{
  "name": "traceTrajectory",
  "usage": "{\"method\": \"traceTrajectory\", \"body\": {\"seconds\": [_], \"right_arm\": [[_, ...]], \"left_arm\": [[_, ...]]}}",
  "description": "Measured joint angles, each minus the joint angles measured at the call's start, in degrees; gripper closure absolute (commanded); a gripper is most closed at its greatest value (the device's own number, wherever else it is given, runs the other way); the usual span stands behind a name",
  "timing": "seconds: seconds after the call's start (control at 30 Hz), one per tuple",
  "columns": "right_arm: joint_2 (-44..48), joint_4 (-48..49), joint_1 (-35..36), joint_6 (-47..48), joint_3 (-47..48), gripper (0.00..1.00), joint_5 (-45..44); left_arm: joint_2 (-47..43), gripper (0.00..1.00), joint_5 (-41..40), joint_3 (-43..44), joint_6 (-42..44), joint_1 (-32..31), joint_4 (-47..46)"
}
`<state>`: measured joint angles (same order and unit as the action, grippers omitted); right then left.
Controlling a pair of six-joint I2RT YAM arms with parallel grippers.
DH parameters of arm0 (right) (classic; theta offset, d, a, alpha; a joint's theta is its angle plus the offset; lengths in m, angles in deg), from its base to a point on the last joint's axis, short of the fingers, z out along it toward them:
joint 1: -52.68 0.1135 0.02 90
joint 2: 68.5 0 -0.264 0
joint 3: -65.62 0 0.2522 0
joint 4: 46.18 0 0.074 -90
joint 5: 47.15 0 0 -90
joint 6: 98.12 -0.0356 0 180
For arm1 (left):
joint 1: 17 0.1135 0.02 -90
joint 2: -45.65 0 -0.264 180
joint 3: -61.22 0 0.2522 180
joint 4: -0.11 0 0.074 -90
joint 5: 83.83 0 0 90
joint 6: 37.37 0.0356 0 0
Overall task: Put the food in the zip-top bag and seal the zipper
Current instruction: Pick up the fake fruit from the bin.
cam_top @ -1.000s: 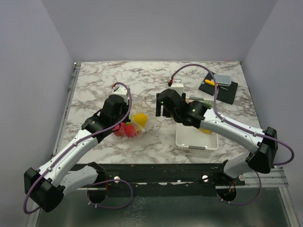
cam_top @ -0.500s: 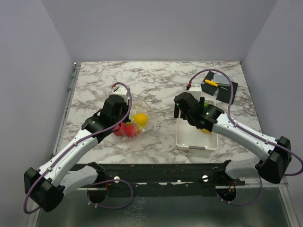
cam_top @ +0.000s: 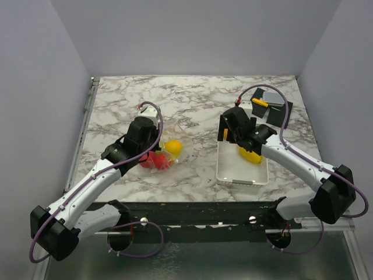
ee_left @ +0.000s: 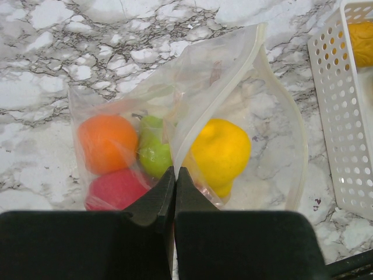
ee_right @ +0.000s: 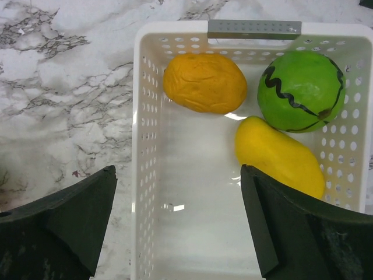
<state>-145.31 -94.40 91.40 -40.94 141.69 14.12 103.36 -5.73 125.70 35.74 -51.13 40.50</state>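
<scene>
Your right claw [ee_right: 178, 172] hangs spread wide over the white slotted plastic basket [ee_right: 141, 116] with nothing between its fingers, so the step in hand is picking the next piece. Three lie in there: a lumpy orange toy fruit [ee_right: 204, 81], a round green toy fruit with a dark squiggle [ee_right: 300, 90], and a yellow mango-shaped toy [ee_right: 277, 154] touching the green one. The orange one looks the best first choice. It lies apart from the others, though near the basket wall, so come straight down and close across its narrow width. Your left claw [ee_left: 175, 175] is pressed together, pinching the lip of the clear crinkly plastic zip-top bag [ee_left: 274, 134], which lies on the marble desk [ee_left: 70, 58] with its mouth open on the basket side. A yellow piece [ee_left: 220, 153] sits at the mouth, and an orange piece [ee_left: 108, 143], a green piece [ee_left: 152, 154] and a red piece [ee_left: 116, 189] lie deeper in. Hold that lip up so the pale zipper strip [ee_left: 222, 79] does not fold across the opening, and drop the fruit well inside.
</scene>
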Motion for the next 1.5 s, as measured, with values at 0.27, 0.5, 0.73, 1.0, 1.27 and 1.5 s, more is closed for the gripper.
{"method": "traceTrajectory", "body": {"seconds": [0.27,0.5,0.73,1.0,1.27,1.5], "right_arm": [[-5.6,1.88,-2.91,1.01,0.17,0.04,4.22],[-9.57,3.48,-6.25,1.64,2.16,0.04,5.75],[-12.72,5.33,-10.14,2.47,2.36,0.04,7.02],[-16.76,7.56,-12.15,2.97,4.24,0.04,8.76],[-19.78,9.46,-13.94,4.35,4.48,0.03,9.42],[-21.7,10.91,-14.84,4.46,4.5,0.03,10.73]], "left_arm": [[0.04,1.0,0.04,0.0,0.0,0.0,0.0],[0.07,1.0,0.04,0.0,0.02,0.0,0.0],[0.07,1.0,0.04,0.0,0.02,0.0,0.0],[0.39,1.0,0.04,0.0,0.24,0.0,0.0],[1.14,1.0,0.02,0.0,0.31,0.0,0.0],[1.62,1.0,0.02,0.0,0.35,0.0,0.0]]}}
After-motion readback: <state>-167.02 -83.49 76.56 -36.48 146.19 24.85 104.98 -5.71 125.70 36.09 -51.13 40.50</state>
